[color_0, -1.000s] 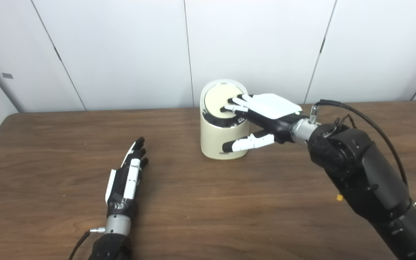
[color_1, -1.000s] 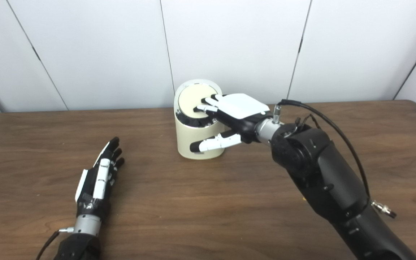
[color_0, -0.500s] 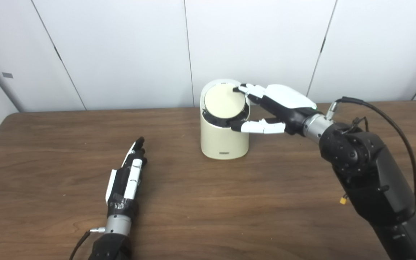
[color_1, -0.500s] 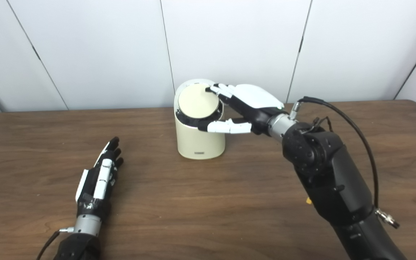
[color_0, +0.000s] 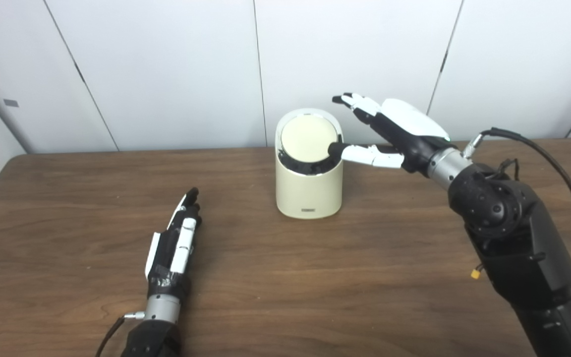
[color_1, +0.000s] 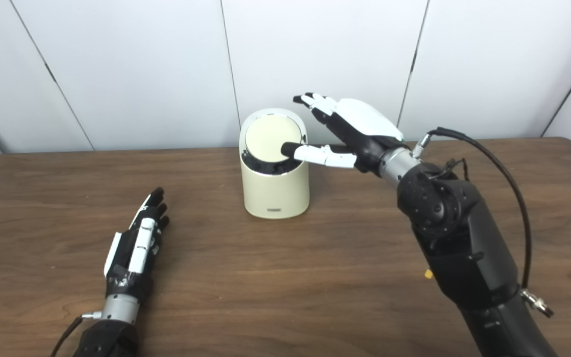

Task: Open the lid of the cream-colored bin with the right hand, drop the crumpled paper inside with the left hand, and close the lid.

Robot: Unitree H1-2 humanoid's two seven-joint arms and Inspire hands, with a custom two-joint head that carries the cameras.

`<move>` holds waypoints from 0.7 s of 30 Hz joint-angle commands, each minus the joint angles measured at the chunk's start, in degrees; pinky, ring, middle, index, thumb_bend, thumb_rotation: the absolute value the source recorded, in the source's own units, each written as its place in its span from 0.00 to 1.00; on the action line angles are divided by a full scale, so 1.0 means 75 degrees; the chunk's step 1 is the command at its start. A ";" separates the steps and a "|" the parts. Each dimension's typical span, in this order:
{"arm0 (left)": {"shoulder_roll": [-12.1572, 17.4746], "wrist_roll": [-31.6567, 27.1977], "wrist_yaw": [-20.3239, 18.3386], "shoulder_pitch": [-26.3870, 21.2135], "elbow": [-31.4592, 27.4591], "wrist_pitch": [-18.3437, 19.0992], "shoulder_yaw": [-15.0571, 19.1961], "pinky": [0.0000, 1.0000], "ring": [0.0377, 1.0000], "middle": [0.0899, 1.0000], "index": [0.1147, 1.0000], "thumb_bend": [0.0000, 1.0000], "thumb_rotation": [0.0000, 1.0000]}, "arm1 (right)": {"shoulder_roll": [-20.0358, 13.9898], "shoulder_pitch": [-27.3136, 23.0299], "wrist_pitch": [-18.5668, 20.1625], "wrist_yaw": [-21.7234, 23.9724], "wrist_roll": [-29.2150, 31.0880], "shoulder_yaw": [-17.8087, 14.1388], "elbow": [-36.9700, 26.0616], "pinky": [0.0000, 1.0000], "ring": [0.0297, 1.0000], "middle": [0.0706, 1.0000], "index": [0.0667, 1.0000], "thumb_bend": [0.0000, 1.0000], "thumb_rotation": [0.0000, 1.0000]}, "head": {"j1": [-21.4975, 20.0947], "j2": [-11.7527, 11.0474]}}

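The cream-colored bin (color_0: pixel 308 191) stands upright at the back middle of the table. Its round lid (color_0: pixel 308 139) is tilted up toward me, with a dark gap under its front edge. My right hand (color_0: pixel 394 131) is open and raised to the right of the bin's top, fingers (color_0: pixel 360 103) spread above the rim. Its thumb tip is at the lid's right edge. My left hand (color_0: pixel 174 245) is turned on its edge and open over the table at the front left, holding nothing. No crumpled paper shows in either view.
The brown wooden table (color_0: pixel 315 277) runs to a white panelled wall (color_0: pixel 166 74) close behind the bin. A black cable (color_0: pixel 538 148) loops over my right forearm.
My right hand has lifted off the lid and drawn back up and to the right. The lid, tilted up one second ago, still stands tilted up. My left hand has not moved.
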 commanded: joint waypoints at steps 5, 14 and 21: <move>-0.0020 -0.0205 -0.0066 0.0093 0.0225 -0.0127 0.0015 0.98 1.00 1.00 0.97 0.52 0.79 | -0.0394 0.0154 0.0321 0.0005 0.0442 -0.0275 -0.0144 0.91 1.00 1.00 1.00 0.60 1.00 | -0.0023 -0.0024; 0.0128 -0.0291 -0.0107 0.0118 0.0205 -0.0077 0.0083 0.99 1.00 1.00 1.00 0.50 0.84 | -0.0168 0.1251 0.0521 -0.0611 0.1145 -0.0877 -0.0363 0.96 1.00 1.00 1.00 0.63 1.00 | -0.0267 0.0039; 0.0274 -0.0312 -0.0158 0.0172 0.0081 -0.0064 0.0049 0.99 1.00 1.00 1.00 0.49 0.90 | 0.0832 0.2090 -0.0171 -0.1772 0.2802 -0.1852 -0.0005 0.98 1.00 1.00 0.99 0.62 1.00 | -0.0099 0.0050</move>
